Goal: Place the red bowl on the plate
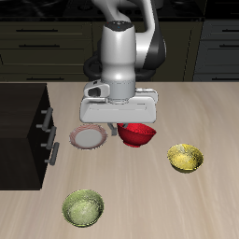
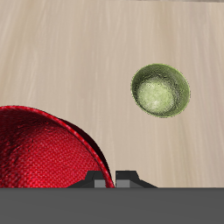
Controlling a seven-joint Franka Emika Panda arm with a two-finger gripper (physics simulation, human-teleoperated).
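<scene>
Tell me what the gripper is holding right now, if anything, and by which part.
It is holding the red bowl by its rim. The gripper is down at the rim of the red bowl, beside the plate, and the wrist view shows its fingertips closed on the rim.

The exterior camera sits high in front of the pale wooden table and looks down and back across it, far enough off to take in the white robot arm, the dark cabinets behind it and most of the tabletop. The wrist camera rides on the gripper and looks steeply down at the wood from close range, the dark finger tips just entering its frame. Both views share the small glossy red bowl, cropped and filling much of the close view, a round green bowl, and the bare wood between them. A flat white plate with a reddish-brown rim and a yellow bowl appear only from the exterior camera.
</scene>
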